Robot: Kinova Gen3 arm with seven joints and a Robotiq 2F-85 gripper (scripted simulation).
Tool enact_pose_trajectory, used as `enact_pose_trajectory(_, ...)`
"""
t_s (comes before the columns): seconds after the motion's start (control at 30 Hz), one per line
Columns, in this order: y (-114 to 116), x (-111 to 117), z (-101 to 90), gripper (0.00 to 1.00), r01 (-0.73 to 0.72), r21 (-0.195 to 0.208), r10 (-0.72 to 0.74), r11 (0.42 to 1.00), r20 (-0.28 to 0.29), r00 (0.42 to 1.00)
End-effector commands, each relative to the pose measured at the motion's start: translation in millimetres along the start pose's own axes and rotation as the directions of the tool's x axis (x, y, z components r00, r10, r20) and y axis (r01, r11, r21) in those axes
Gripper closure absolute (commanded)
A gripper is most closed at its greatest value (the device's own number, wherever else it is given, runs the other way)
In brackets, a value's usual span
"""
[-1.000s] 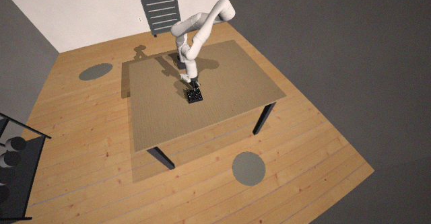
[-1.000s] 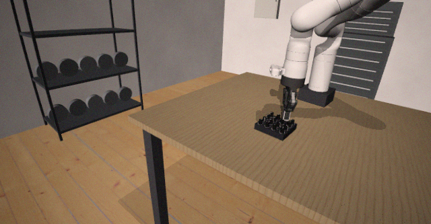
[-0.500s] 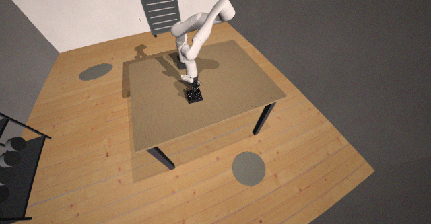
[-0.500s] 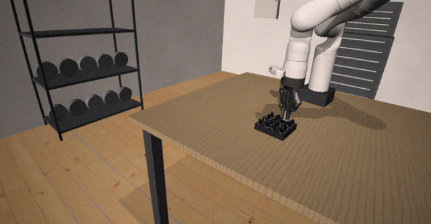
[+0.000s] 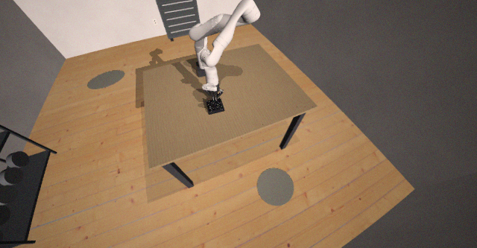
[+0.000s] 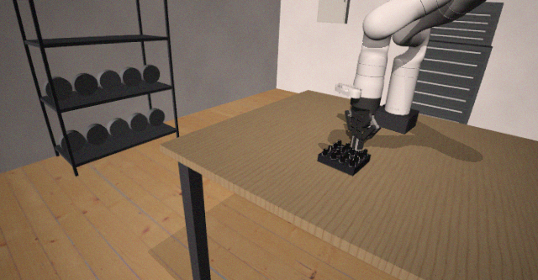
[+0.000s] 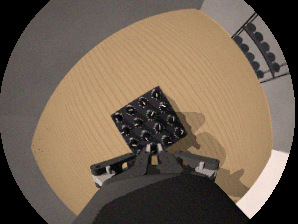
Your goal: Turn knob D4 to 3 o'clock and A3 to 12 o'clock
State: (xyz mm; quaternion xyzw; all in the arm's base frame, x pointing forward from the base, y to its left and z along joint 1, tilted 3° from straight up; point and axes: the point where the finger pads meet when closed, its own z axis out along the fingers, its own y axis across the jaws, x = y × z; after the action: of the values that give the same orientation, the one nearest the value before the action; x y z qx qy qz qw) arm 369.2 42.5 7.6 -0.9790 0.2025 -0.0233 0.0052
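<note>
The black knob box (image 5: 215, 106) stands on its feet near the middle of the table, and it also shows in the exterior view (image 6: 345, 157) and in the wrist view (image 7: 148, 121). Its top carries a grid of small black knobs. The printed names and white lines are too small to read. My gripper (image 6: 358, 145) points straight down over the side of the box nearest the arm's base. It is shut on one knob (image 7: 154, 147) in the row at that edge. I cannot tell which knob it is. In the top view the gripper (image 5: 215, 97) hides that knob.
The arm's base (image 6: 396, 119) stands on the table just behind the box. A black shelf with grey rolls (image 6: 101, 103) stands on the floor to the left, away from the table. The table edge (image 6: 269, 206) lies well in front of the box.
</note>
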Motion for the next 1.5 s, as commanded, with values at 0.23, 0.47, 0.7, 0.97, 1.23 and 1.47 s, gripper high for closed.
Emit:
enact_pose_trajectory(0.23, 0.6, 1.1, 0.4, 0.92, 0.171, -0.001, -0.171, 0.985, -0.003, 0.985)
enact_pose_trajectory(0.47, 0.5, 1.2, 0.4, 0.92, 0.24, -0.001, -0.24, 0.971, -0.003, 0.971)
enact_pose_trajectory(0.7, 0.4, 1.3, 0.4, 0.92, 0.328, -0.001, -0.328, 0.945, -0.003, 0.945)
enact_pose_trajectory(0.97, 0.4, 1.4, 0.3, 0.92, 0.389, -0.001, -0.389, 0.921, -0.003, 0.921)
enact_pose_trajectory(1.23, 0.3, 1.5, 0.3, 0.92, 0.449, -0.002, -0.449, 0.894, -0.003, 0.893)
enact_pose_trajectory(1.47, 0.2, 1.6, 0.3, 0.92, 0.484, -0.002, -0.484, 0.875, -0.003, 0.875)
